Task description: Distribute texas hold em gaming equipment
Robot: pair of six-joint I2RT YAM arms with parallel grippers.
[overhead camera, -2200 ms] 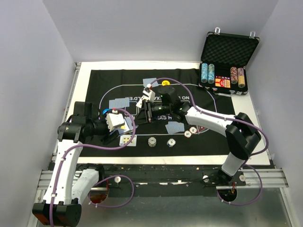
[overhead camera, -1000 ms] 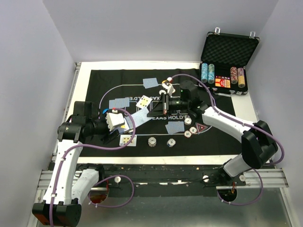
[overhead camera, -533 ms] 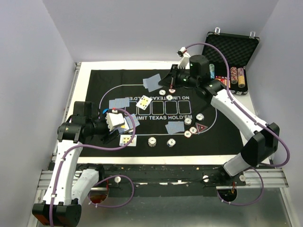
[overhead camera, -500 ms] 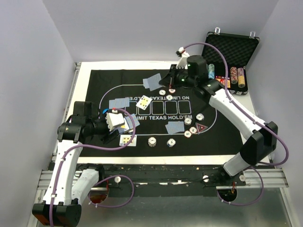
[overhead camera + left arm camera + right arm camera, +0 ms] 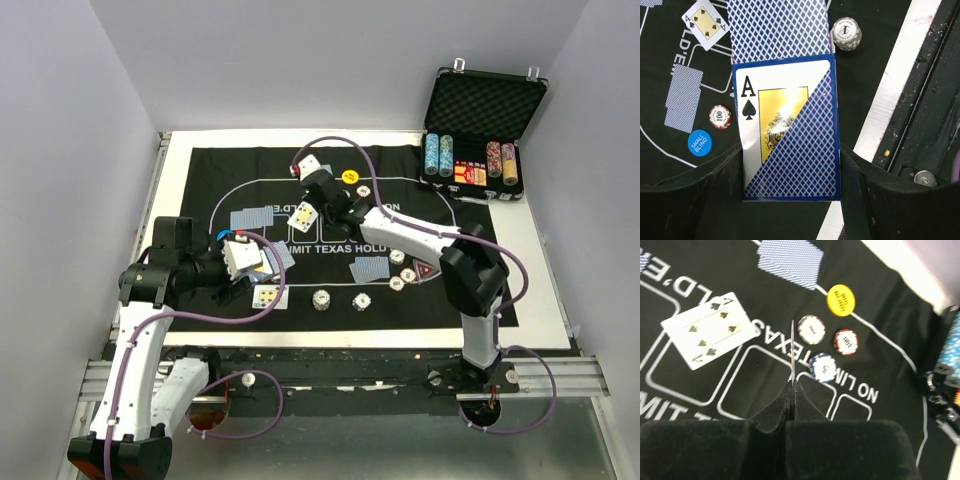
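Card (image 5: 792,351) edge-on inside the right hand (image 5: 791,386)

A robot lab booth (plain pale walls (image 5: 300,60), railed table (image 5: 188,146)).

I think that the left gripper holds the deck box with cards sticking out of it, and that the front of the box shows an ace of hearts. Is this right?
Nearly. The left gripper does hold the deck box with cards sticking out, but its front shows an ace of spades, not hearts. The left wrist view shows the black spade under the letter A.
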